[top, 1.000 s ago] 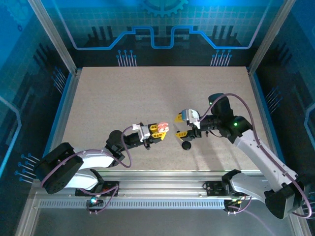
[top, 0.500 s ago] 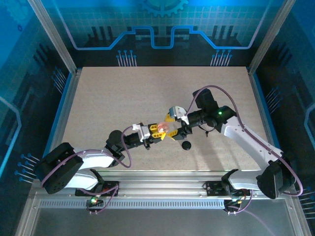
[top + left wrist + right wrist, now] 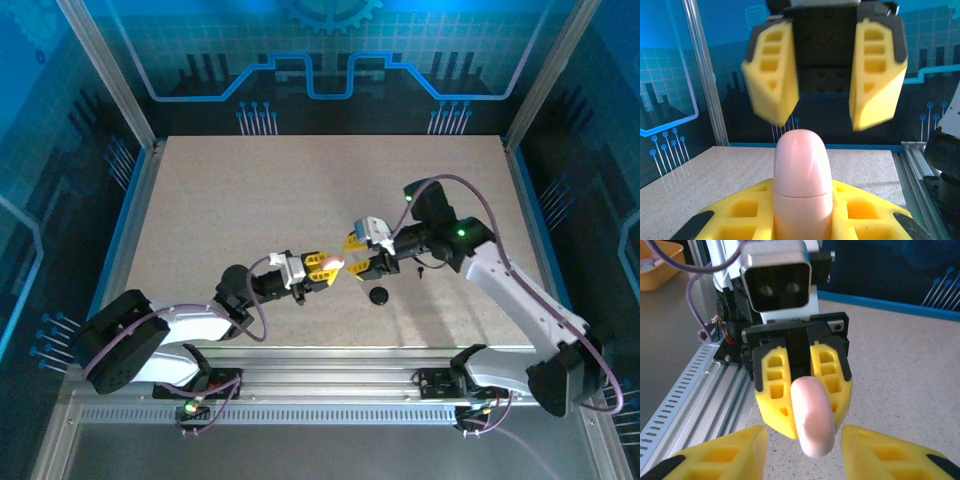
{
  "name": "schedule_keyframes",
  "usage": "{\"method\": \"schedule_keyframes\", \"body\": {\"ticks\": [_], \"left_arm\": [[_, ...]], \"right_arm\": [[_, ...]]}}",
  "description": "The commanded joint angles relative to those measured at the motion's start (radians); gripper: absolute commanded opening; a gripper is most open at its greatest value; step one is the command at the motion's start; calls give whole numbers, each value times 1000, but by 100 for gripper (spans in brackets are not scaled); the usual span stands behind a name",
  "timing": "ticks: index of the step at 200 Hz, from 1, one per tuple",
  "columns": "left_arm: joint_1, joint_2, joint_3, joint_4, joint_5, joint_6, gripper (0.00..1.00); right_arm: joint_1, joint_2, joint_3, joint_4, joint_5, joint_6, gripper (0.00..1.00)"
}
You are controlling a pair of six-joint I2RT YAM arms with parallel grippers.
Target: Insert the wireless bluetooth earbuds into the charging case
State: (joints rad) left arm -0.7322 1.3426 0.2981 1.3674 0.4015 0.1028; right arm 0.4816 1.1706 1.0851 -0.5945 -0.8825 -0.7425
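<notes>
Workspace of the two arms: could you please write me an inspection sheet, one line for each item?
Surface: speckled beige table.
Job's things: pink charging case, lid closed, held on edge; black round case lying on the table.
Clutter: orange tub beyond the rail.
Grippers: left tool shut on the pink charging case; right tool open, facing it closely.
Cables: purple cable looping beside the left arm.
Surroundings: blue printed panels, aluminium frame.

Nothing here can be read: no words, numbers or brand marks. The blue wall panels (image 3: 320,60) at the far side carry only circuit lines and a gear drawing (image 3: 331,12).
</notes>
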Motion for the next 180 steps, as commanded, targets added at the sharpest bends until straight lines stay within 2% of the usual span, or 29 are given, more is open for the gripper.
{"method": "schedule_keyframes", "body": {"ticks": [1,25,51,70,88,110,133,149,180], "left_arm": [[-2,10,-5,25,-13,-17,14],[-1,9,-1,-1,-59,-43,15],[-1,-6,-8,-52,-154,-100,15],[-1,-47,-3,-159,-230,-160,15],[1,-121,33,-348,-291,-202,15],[9,-215,142,-728,-364,-235,17],[40,-234,283,-1048,-400,-287,17],[84,-208,357,-1192,-401,-368,17],[169,-104,492,-1369,-358,-487,17]], "right_arm": [[-33,-83,-59,8,-42,33,42],[-57,-140,-134,104,14,151,42],[-59,-175,-239,307,233,434,43],[-59,-173,-275,372,348,612,43],[-58,-161,-288,391,428,764,44],[-59,-139,-302,393,519,927,43],[-58,-119,-306,393,533,1035,43],[-59,-115,-318,415,537,1107,43],[-57,-113,-345,452,561,1211,43]]}}
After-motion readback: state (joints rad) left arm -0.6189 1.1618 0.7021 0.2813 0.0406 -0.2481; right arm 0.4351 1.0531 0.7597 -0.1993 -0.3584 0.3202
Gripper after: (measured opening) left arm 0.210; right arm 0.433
